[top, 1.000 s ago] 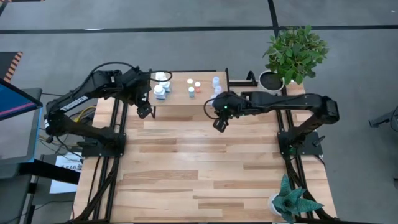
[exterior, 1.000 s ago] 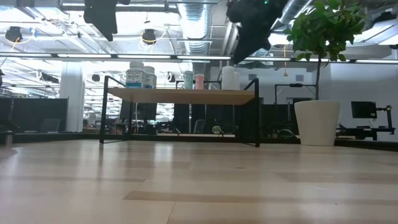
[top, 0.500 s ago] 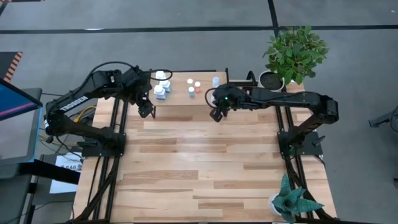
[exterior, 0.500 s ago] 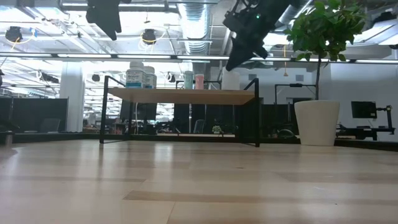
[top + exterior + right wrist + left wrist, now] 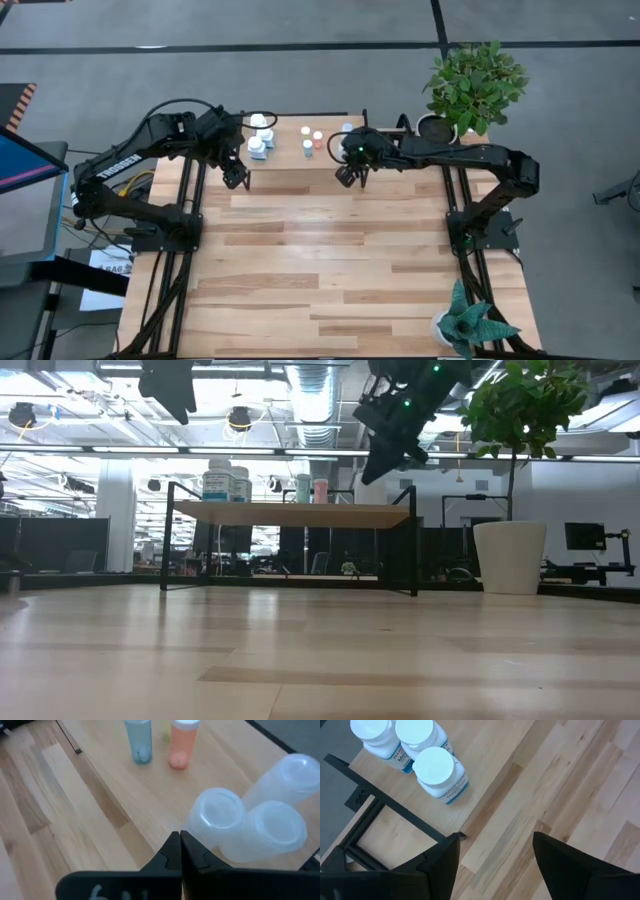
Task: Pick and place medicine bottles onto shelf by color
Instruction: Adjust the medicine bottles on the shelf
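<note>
The shelf (image 5: 290, 152) stands at the table's far edge. On its left end stand three white bottles (image 5: 437, 770), in the middle a small blue bottle (image 5: 139, 740) and an orange one (image 5: 181, 742), and on its right end three pale translucent bottles (image 5: 217, 815). My right gripper (image 5: 180, 845) is shut and hangs over the shelf's right end. Its tips are close beside the nearest pale bottle; I see nothing between them. My left gripper (image 5: 495, 845) is open above the shelf's near left corner, short of the white bottles.
A leafy potted plant (image 5: 470, 85) stands beyond the shelf at the far right, and a small spiky plant (image 5: 468, 325) at the near right corner. The bare wooden tabletop (image 5: 320, 250) stretches between the shelf and the near edge.
My right gripper has moved toward the table's far edge, from over the bare tabletop to over the shelf's right end, sinking a little and tipping. It now covers part of the pale bottles in the high view.
</note>
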